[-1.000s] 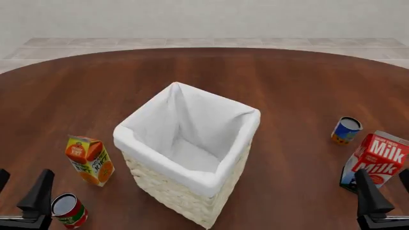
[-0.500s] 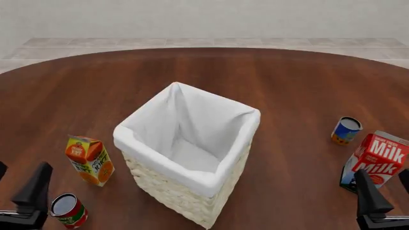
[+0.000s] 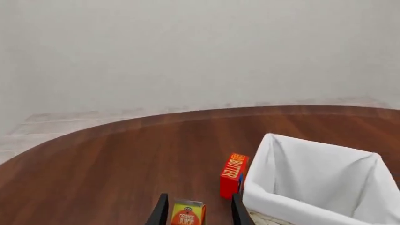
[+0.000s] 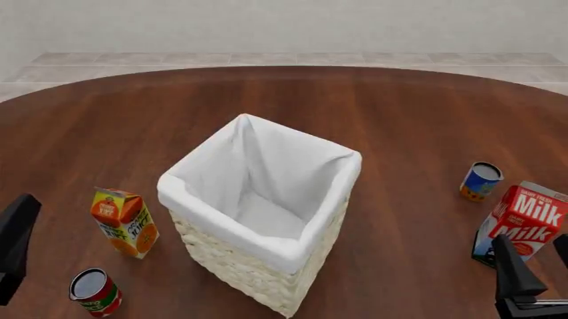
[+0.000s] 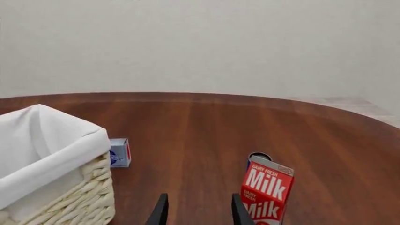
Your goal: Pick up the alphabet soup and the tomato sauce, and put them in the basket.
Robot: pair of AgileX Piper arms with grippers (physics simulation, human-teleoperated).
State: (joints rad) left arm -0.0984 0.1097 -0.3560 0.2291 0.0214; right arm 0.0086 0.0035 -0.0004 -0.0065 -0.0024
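The tomato sauce, a red can with a silver top, stands at the near left of the table. The alphabet soup, a blue and orange can, stands at the right; in the right wrist view its top peeks from behind the milk carton. The basket, cream wicker with a white lining, stands in the middle and holds nothing. My left gripper is open and empty, left of the tomato sauce can. Only one of its fingers shows in the front view. My right gripper is open and empty near the milk carton.
An orange juice carton stands between the tomato sauce can and the basket. A milk carton stands just before my right gripper. A red butter box and a small blue box lie behind the basket.
My left gripper has moved left, away from the tomato sauce can, to the edge of the front view. The right gripper and the objects have not moved.
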